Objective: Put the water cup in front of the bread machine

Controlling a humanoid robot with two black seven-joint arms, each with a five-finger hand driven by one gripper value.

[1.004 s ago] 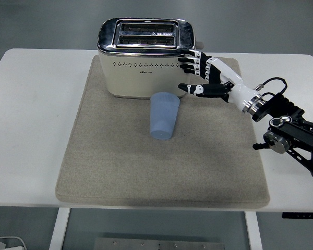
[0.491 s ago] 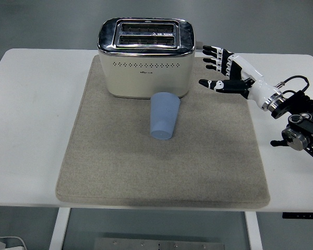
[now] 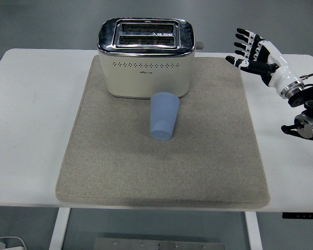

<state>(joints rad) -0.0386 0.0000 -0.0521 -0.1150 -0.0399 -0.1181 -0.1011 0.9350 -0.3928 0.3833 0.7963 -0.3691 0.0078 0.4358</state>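
A light blue water cup (image 3: 164,115) lies on its side on the beige mat (image 3: 120,166), right in front of the cream and chrome bread machine (image 3: 146,57), touching or almost touching its front wall. My right hand (image 3: 249,49) is open and empty, raised over the mat's far right corner, well clear of the cup. The left arm is out of view.
The mat covers the middle of the white table (image 3: 31,130). My right forearm and its black wrist joints (image 3: 307,122) hang over the table's right side. The bread machine's lever (image 3: 200,45) sticks out toward my right hand.
My right hand has drawn back from beside the bread machine, moving right and up toward the table's far right. The cup has not moved.
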